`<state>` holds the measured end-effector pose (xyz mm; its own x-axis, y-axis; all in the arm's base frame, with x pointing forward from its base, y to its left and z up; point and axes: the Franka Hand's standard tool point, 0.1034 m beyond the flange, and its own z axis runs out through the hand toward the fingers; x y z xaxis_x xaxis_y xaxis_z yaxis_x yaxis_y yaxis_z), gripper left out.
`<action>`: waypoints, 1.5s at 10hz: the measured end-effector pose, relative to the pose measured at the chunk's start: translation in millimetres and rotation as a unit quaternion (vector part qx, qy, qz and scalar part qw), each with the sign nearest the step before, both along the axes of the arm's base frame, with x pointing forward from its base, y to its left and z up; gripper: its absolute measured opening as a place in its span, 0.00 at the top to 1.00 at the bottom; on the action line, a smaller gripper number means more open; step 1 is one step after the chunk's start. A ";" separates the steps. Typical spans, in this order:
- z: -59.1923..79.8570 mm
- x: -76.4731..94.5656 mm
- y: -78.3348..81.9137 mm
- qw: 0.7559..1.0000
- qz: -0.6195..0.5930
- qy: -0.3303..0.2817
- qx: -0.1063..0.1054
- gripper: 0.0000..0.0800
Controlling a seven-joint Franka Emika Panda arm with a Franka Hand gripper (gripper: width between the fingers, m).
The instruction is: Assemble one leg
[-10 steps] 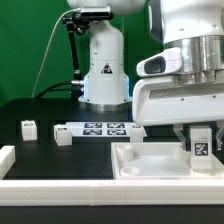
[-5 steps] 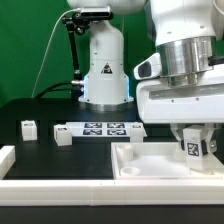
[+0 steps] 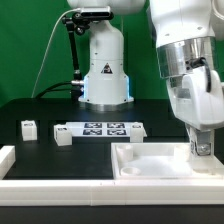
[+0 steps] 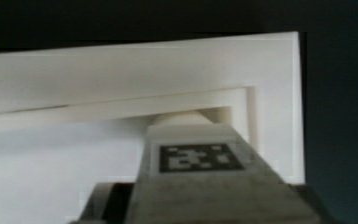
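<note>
My gripper [image 3: 203, 143] is shut on a leg [image 3: 203, 151], a small white post. I hold it upright at the right front corner of the large white tray-shaped piece [image 3: 150, 160], at the exterior view's right. I cannot tell whether its lower end touches the piece. In the wrist view the leg [image 4: 202, 165] fills the middle, with its black-and-white tag facing the camera and the corner of the tray-shaped piece [image 4: 105, 95] behind it. Dark fingers [image 4: 114, 200] show beside the leg.
Two more white legs [image 3: 29, 127] [image 3: 64, 137] stand on the black table at the exterior view's left. The marker board [image 3: 105, 128] lies behind the tray-shaped piece. A white rim [image 3: 8, 160] runs along the front left. The robot base [image 3: 104, 65] stands at the back.
My wrist has turned and tilted. The leg has turned with it, so its tag no longer faces the exterior camera, and it has stayed at about the same height at the tray-shaped piece's corner.
</note>
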<state>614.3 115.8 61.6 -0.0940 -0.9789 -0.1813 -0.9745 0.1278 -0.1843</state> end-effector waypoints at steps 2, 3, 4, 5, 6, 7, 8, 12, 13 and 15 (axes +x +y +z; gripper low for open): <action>-0.5 -0.6 0.6 0.990 -0.132 0.020 0.039 0.65; -0.7 -0.8 0.8 0.987 -0.154 0.024 0.045 0.65; -1.0 -1.5 2.6 0.976 -0.208 0.034 0.061 0.64; -1.1 -1.5 2.5 0.981 -0.185 0.029 0.055 0.64; -1.1 -1.5 2.6 0.985 -0.161 0.025 0.050 0.32; -1.3 -1.9 3.1 0.990 -0.132 0.022 0.044 0.32; -1.3 -1.8 2.4 0.997 -0.066 0.010 0.029 0.21; 0.0 -2.0 10.3 0.980 0.196 -0.015 -0.037 0.19; 0.8 -1.3 11.9 0.962 0.267 -0.023 -0.056 0.19; 2.6 0.0 14.4 0.910 0.404 -0.036 -0.089 0.19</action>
<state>614.4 130.2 64.2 0.6743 -0.7384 0.0101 -0.7224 -0.6624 -0.1982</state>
